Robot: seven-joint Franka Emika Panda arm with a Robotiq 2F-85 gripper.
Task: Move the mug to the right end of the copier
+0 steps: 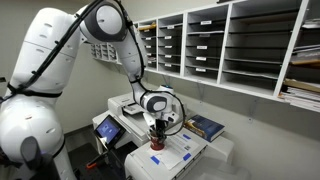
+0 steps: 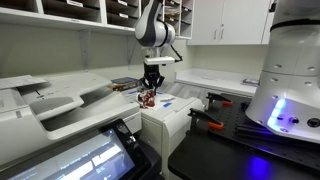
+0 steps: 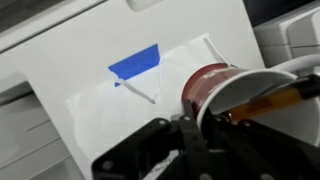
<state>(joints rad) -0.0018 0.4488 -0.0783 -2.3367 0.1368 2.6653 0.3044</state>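
While clamped on the mug rim with the gripper, low over the copier, looks like moving time. Next calls for lifting up, then carrying the mug to the right end.

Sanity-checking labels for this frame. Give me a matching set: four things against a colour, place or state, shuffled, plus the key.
Things:
1. mug
2. book
3. touchscreen
4. shelves

Descriptions:
A. mounted on the wall, holding paper
B. red, held in the gripper
C. dark blue, lying flat
D. lit blue

Pairs: 1-B, 2-C, 3-D, 4-A
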